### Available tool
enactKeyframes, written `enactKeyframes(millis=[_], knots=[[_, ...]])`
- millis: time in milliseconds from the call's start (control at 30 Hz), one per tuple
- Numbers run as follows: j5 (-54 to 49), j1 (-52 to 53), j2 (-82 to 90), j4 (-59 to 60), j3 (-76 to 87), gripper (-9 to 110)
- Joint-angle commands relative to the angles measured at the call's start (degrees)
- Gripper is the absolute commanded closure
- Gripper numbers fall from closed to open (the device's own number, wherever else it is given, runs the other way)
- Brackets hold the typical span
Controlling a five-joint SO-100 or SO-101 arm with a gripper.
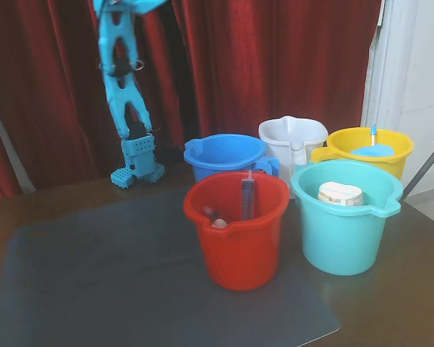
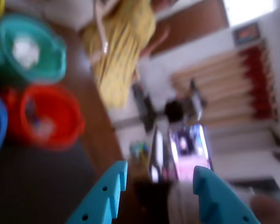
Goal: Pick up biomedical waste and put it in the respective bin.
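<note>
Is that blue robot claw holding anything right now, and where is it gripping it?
Nothing. In the wrist view the gripper has its jaws apart and empty; the paper cup already lies inside the turquoise bucket.

Five buckets stand together on the right half of a dark table [image 1: 412, 289]. The red bucket [image 1: 239, 238] is in front, on a grey mat [image 1: 116, 289], and a syringe [image 1: 247, 199] stands upright inside it. Just beside it, on the right, the turquoise bucket [image 1: 343, 228] holds the crushed cup [image 1: 340, 193]. Behind are a blue bucket [image 1: 228, 155], a white one [image 1: 293, 141] and a yellow one [image 1: 369, 148]. The arm [image 1: 126, 94] rises at the back left, before a red curtain [image 1: 275, 58].
</note>
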Motion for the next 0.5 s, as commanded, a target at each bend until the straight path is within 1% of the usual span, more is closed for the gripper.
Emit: enactKeyframes(millis=[0,133,200,267,367,467], knots=[[-4.1,9.8,12.7,17.1,16.4,86],[-10.4,17.8,29.6,11.4,39.9,86],[-13.1,21.1,39.8,5.5,54.7,86],[-13.8,22.9,49.2,-0.4,68.6,86],[-13.1,22.8,62.8,-6.2,87.1,87],[-13.1,23.3,58.7,-8.6,94.6,93]])
